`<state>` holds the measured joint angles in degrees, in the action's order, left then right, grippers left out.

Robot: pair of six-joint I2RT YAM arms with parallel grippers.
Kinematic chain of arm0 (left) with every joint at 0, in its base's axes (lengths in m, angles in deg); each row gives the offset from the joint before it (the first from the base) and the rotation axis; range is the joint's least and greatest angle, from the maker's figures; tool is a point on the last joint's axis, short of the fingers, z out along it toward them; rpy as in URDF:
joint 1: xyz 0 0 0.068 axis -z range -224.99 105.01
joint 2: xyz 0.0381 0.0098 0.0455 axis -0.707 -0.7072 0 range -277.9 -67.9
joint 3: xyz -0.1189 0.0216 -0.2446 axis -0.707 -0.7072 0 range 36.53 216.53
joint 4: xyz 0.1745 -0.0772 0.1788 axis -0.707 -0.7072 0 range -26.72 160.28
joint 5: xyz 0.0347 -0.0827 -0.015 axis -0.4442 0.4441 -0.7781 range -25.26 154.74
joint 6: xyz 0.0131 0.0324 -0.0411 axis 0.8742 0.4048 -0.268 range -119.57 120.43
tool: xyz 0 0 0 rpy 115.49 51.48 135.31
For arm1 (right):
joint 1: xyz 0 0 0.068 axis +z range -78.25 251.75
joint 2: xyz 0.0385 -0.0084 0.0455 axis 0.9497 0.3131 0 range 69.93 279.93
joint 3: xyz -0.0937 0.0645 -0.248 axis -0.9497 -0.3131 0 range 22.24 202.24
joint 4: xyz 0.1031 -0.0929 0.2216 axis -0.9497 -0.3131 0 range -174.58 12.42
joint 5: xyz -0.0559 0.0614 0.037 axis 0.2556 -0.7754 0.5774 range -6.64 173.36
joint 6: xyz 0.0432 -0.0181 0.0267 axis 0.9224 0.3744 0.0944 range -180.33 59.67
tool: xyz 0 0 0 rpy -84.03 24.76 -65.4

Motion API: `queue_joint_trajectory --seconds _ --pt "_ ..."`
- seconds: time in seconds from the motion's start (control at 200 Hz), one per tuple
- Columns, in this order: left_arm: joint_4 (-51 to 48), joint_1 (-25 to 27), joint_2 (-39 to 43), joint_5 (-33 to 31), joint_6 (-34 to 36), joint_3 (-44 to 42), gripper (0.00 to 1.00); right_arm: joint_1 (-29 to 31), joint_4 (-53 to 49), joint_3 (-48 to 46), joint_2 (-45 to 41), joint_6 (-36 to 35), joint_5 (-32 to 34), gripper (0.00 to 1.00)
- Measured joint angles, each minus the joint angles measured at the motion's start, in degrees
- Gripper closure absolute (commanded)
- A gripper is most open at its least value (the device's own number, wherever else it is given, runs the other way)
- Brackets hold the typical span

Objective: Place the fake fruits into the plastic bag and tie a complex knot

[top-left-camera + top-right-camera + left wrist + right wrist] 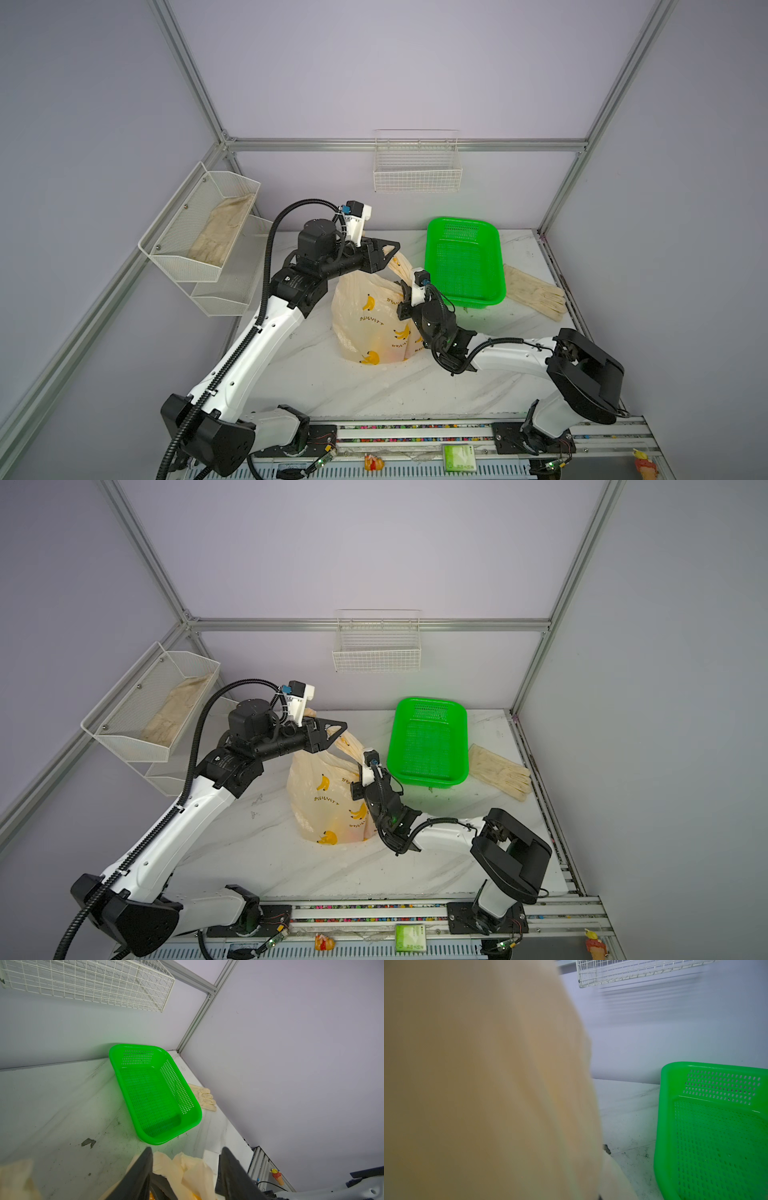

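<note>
Near the worktop's middle, the plastic bag [370,320] stands with its handle [400,266] stretched up. Left gripper [186,1157] is released, film loose between its jaws; right gripper [402,309] is clenched against the bag. Unheld, the handle may slip and the twist slacken.

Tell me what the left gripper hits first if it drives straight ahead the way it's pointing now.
The plastic bag: its handle film lies right between the fingers of the open left gripper. Past that, probably the green basket, though depth is unclear.
</note>
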<state>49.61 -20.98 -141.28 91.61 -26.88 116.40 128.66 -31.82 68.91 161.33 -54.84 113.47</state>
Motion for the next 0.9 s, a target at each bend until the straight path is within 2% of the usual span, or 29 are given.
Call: queue_joint_trajectory --seconds 0.105,0.175,0.315,0.435,0.68,0.805,0.865,0.9 --pt "-0.22 0.0 0.0 0.02 -0.07 0.0 0.6 0.0 -0.35 0.0 0.0 0.0 0.02 1.0" --pt "-0.5 0.0 0.0 0.15 -0.11 0.0 0.6 0.0 -0.46 0.0 0.0 0.0 0.02 1.0" --pt "-1.44 0.0 0.07 0.7 0.07 0.0 0.46 0.0 -0.61 0.0 0.0 -0.02 0.04 1.0" --pt "-2.01 0.02 0.59 1.01 -0.07 0.0 0.43 0.0 -0.61 0.0 0.0 -0.02 0.07 1.0" --pt "-4.09 0.13 3.43 0.96 0.96 -0.02 0.52 0.0 -0.61 0.02 0.0 -0.22 0.37 1.0" --pt "-5.11 0.17 3.26 0.96 1.6 -0.02 0.54 0.0 -0.63 0.02 0.0 -0.24 0.52 1.0" --pt "-5.55 0.37 3.08 0.94 1.84 -0.02 0.58 0.0 -0.63 0.02 0.0 -0.24 0.5 1.0" --pt "-5.77 0.48 2.95 0.92 2.08 -0.02 0.65 0.0 -0.63 0.02 0.0 -0.24 0.5 1.0"
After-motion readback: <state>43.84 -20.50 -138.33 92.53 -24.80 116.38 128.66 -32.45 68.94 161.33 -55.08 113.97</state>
